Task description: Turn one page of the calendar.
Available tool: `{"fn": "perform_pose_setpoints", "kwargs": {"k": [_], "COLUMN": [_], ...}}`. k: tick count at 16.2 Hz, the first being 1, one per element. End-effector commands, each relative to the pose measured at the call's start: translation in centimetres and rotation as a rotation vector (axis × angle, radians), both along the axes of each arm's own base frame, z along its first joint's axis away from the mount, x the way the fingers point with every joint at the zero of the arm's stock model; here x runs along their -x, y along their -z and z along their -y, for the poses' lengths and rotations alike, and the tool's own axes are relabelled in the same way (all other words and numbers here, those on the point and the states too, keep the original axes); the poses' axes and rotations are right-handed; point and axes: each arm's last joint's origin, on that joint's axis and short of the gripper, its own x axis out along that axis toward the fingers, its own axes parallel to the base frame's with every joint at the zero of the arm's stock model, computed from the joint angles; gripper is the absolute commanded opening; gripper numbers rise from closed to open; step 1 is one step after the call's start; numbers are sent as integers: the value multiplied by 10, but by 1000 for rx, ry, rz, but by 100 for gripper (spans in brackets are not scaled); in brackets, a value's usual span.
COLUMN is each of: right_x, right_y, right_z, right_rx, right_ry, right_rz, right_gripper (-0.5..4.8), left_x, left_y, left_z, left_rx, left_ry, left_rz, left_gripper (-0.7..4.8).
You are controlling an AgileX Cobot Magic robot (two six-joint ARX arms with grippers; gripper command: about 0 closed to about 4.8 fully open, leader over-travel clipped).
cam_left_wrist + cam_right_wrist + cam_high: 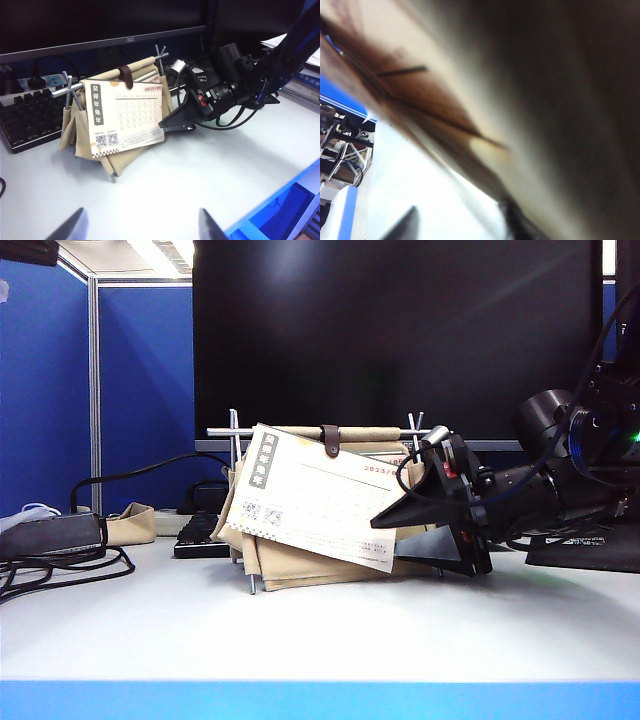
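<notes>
Monitor (400, 330) looming behind my right gripper (405, 540), jaws spread at the page (320, 505) edge, left gripper (140, 227) wide, holding nothing.

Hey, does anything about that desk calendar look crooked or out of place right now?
Yes. The page hangs askew on the calendar, tilted instead of square to the stand. The right gripper is at its lower corner on the right in the exterior view; the open left gripper is well clear.
</notes>
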Motion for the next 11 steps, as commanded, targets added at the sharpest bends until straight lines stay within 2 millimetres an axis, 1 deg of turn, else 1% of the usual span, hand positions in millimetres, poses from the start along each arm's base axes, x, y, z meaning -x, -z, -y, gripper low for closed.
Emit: {"fn": "perform_pose_setpoints", "kwargs": {"k": [1,3,4,5,8,11], "right_x": [15,16,16,16,17,17], "right_y": [23,21,21,20,15,-3], "right_z": [-2,-2,-2,-2,-3,-3], "right_rx": [-30,-77,-90,-99,-127,-145], "right_ry": [-56,-108,-122,-131,-162,-180], "right_rz": [-225,-230,-233,-233,-226,-178], "right_gripper": [111,51,12,-7,-6,-6], "left_x": [0,0,0,0,-1,0], "left_y": [-2,-1,-1,0,0,2], "left_z": [0,0,0,0,-1,-1], "left_rx": [6,0,-7,-10,-19,-38], "left_ry": [-4,-5,-5,-5,-30,-29], "left_rz": [2,2,1,0,4,0], "left_gripper": [292,292,292,292,292,292]}}
